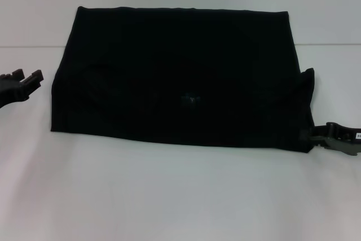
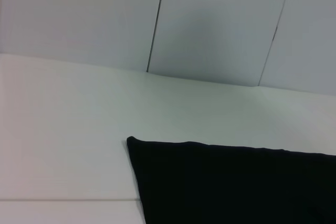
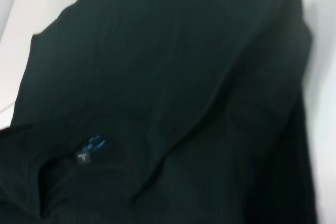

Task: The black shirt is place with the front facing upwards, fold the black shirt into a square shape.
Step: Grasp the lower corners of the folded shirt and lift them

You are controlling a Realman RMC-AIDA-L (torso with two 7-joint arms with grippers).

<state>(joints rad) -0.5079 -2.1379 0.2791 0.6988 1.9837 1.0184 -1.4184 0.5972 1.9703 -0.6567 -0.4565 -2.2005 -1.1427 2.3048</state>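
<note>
Across the middle of the white desk (image 1: pixel 169 196) lies the black shirt (image 1: pixel 180 77), folded into a broad, flat rectangle, its long edges running along the desk's far and near edges. A small blue neck label (image 3: pixel 93 144) shows in the right wrist view; its writing is too small to read, and no other lettering shows on the cloth. The right gripper (image 1: pixel 316 135) sits low at the shirt's near right corner, touching the cloth there; whether its jaws are pinching the fabric cannot be told. A flap of cloth stands up slightly just behind that corner. The left gripper (image 1: pixel 29 78) hovers beside the shirt's left edge, apart from it, its jaws spread.
</note>
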